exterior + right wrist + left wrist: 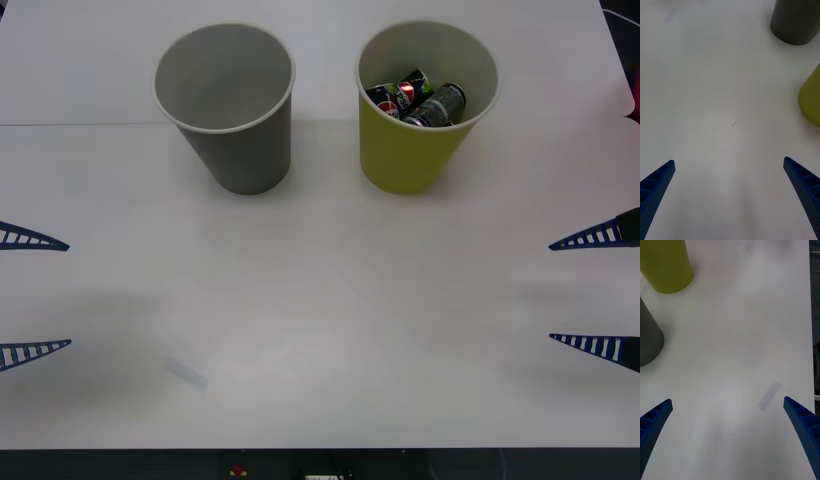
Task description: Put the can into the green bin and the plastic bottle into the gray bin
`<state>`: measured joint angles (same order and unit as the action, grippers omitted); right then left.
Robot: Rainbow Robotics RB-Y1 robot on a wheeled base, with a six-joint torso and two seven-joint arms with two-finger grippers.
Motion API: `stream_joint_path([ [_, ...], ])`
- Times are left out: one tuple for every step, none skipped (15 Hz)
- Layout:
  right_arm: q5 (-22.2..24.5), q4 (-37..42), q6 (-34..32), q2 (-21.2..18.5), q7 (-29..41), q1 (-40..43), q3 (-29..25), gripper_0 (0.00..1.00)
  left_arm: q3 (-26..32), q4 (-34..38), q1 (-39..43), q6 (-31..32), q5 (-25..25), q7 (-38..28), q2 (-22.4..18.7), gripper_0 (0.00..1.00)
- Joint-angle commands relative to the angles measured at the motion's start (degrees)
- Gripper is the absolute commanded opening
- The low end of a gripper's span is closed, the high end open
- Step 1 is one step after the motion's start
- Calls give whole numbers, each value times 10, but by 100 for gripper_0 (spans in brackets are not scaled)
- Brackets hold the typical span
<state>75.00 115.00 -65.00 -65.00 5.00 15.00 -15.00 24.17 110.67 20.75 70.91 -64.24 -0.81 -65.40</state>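
- The can (pixel 438 104), slim and silver-gray, lies tilted inside the green bin (pixel 412 160), on the right of the pile there.
- Two dark cans with red-and-blue logos (pixel 398 93) lie beside it in that bin, so three cans in all.
- Two bins stand upright side by side at the far part of the white table (pixel 320 330), apart from each other: the gray bin (pixel 240 150) on the left, the green one on the right.
- A small pale strip of tape (pixel 186 373) lies flat on the near left part of the table.
- The left gripper (pixel 35 295) hangs at the left edge, fingers spread wide, gripping nothing.
- The right gripper (pixel 598 290) hangs at the right edge, fingers likewise wide apart and bare.
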Motion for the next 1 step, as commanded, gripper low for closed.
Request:
stream_joint_path([
  [0, 0, 0, 0, 0, 0, 0, 100, 0, 0, 0, 0, 0, 0, 0, 100],
])
